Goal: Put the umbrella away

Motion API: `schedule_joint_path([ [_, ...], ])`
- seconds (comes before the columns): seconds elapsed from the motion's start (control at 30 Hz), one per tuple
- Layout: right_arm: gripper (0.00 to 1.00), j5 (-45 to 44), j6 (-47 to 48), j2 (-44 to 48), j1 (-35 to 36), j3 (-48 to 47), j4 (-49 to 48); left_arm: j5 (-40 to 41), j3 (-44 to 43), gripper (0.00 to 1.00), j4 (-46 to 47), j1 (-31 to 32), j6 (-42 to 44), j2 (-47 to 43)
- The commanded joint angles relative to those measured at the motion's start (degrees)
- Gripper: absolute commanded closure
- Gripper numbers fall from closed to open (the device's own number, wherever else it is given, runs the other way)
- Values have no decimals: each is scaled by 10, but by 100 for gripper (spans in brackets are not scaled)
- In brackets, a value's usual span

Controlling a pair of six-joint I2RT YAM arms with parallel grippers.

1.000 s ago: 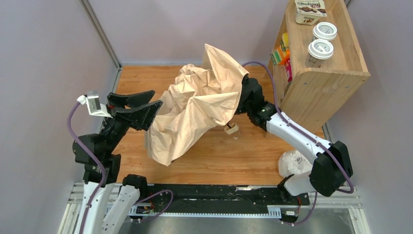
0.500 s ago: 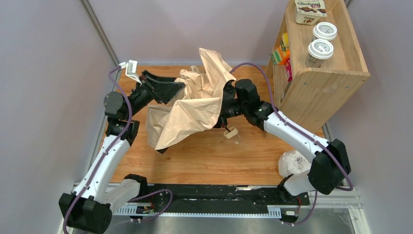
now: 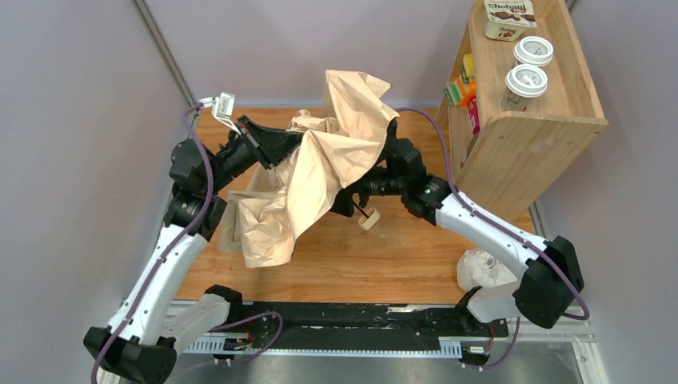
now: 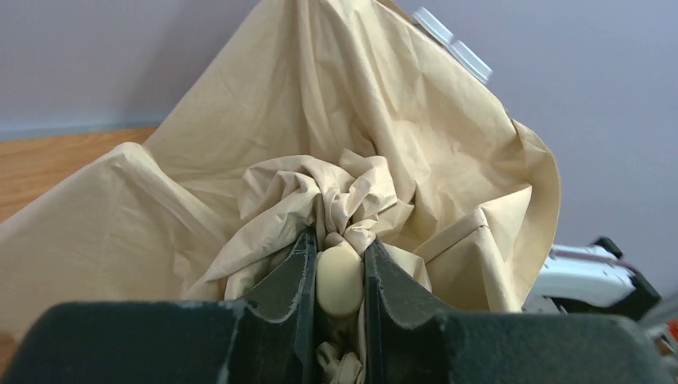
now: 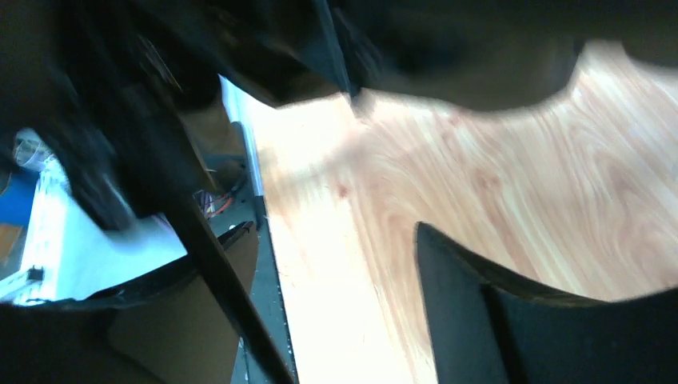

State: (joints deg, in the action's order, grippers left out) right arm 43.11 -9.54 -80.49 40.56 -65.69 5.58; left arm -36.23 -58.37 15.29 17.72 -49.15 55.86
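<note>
The umbrella (image 3: 324, 172) has a crumpled beige canopy draped between both arms at the table's middle. Its small light wooden knob handle (image 3: 368, 218) hangs just above the wood, on a thin dark shaft. My left gripper (image 3: 281, 149) reaches in from the left. In the left wrist view the left gripper (image 4: 339, 244) is shut on the umbrella's cream end cap (image 4: 339, 280), with bunched fabric around it. My right gripper (image 3: 357, 198) sits under the canopy's right side by the shaft. In the right wrist view the right gripper (image 5: 332, 240) is open, with nothing between its fingers.
A wooden shelf unit (image 3: 528, 128) stands at the back right, with lidded jars (image 3: 525, 80) and a yogurt tub on top. A white lumpy plastic bag (image 3: 480, 268) lies by the right arm's base. Grey walls close in on the left and back.
My left arm swung in from the left and closed on the umbrella's end cap. My right gripper opened and let go. The canopy shifted left and sagged lower.
</note>
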Motion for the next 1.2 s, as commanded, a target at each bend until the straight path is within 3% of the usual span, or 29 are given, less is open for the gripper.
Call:
schedule_joint_path([
  [0.0,8,-242,-115,76,25,77,-50,166,-80,100,-205,4,100,-68],
  [0.1,0,-340,-89,119,74,135,-88,269,-102,100,-301,4,108,-87],
  [0.17,0,-431,-52,136,115,146,-100,301,-94,100,-318,3,98,-101],
  [0.37,0,-572,3,111,166,87,-104,350,-86,100,-375,3,54,-100],
  [0.67,4,-509,-18,-16,196,36,-211,375,-113,100,-451,4,-26,-71],
  [0.8,14,-524,-42,-42,196,29,-208,375,-122,100,-467,4,-48,-65],
  [0.87,24,-511,-48,-51,196,34,-214,372,-114,100,-460,4,-62,-65],
  [0.9,34,-503,-48,-53,196,36,-221,368,-108,100,-455,4,-69,-65],
  [0.97,77,-490,-39,-51,193,39,-228,342,-100,100,-434,4,-77,-63],
  [1.0,93,-483,-34,-49,190,40,-228,332,-99,100,-432,4,-78,-62],
  [1.03,100,-461,-29,-45,184,43,-228,324,-95,100,-411,4,-62,-63],
  [1.17,100,-293,-35,-6,129,109,-314,280,-83,100,-379,4,-4,-80],
])
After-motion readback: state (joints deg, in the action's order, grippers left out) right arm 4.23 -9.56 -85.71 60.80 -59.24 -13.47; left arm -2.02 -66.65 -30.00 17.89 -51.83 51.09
